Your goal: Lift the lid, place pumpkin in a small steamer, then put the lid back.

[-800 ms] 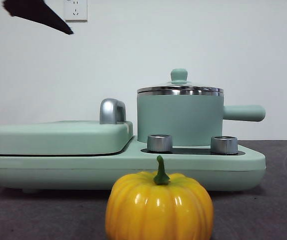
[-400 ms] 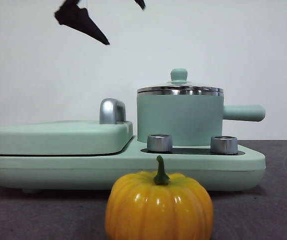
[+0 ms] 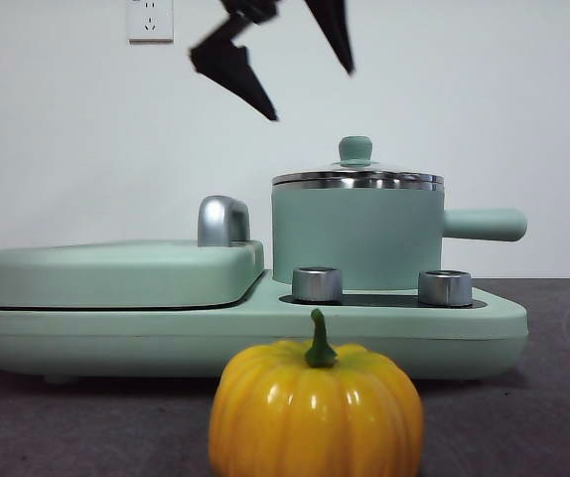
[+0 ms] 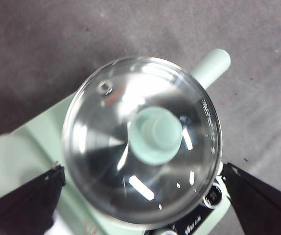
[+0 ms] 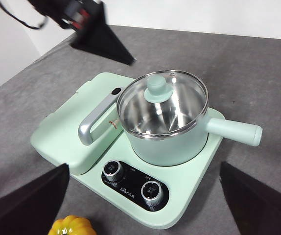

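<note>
From the front, your left gripper [image 3: 310, 89] hangs above the lid [image 3: 357, 177], jaws spread wide, touching nothing. The lid sits closed on the small steamer [image 3: 356, 237], and the pumpkin [image 3: 316, 412] stands on the table in front of the steamer.

Your left wrist camera looks straight down on the lid's knob [image 4: 155, 135], jaws apart on either side.

Your right wrist camera shows the right gripper [image 5: 145, 203] jaws apart, well back from the steamer.
</note>
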